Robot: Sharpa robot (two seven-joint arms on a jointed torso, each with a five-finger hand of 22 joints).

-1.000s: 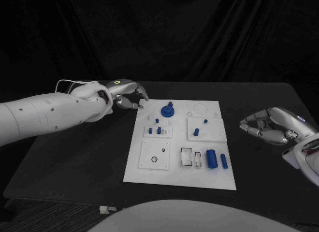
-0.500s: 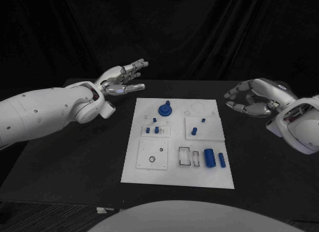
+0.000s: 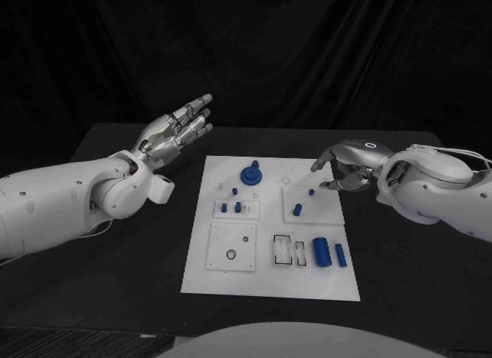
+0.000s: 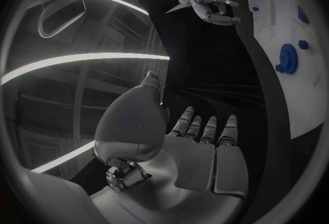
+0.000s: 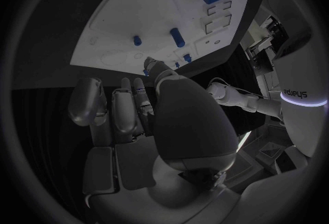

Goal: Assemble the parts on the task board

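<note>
The white task board (image 3: 270, 280) lies in the middle of the black table. At its far end sits a round blue piece with a peg (image 3: 251, 175); small blue pegs (image 3: 297, 209) stand mid-board, and a blue cylinder (image 3: 321, 251) and a bar (image 3: 340, 255) lie near the front right. My left hand (image 3: 177, 127) is raised beyond the board's far left corner, fingers stretched out, holding nothing. My right hand (image 3: 343, 167) hovers at the board's far right corner, fingers loosely curled downward, nothing in them. The left wrist view shows the right hand (image 4: 213, 7) beside the board (image 4: 305, 98).
Black table (image 3: 106, 261) stretches wide on both sides of the board, and a dark curtain hangs behind. In the right wrist view my fingers (image 5: 134, 106) point at the board (image 5: 130, 10), near two small pegs (image 5: 177, 37).
My left hand has lifted away from the board's far left corner and spread flat. My right hand has travelled from the table's right side to the board's far right corner.
</note>
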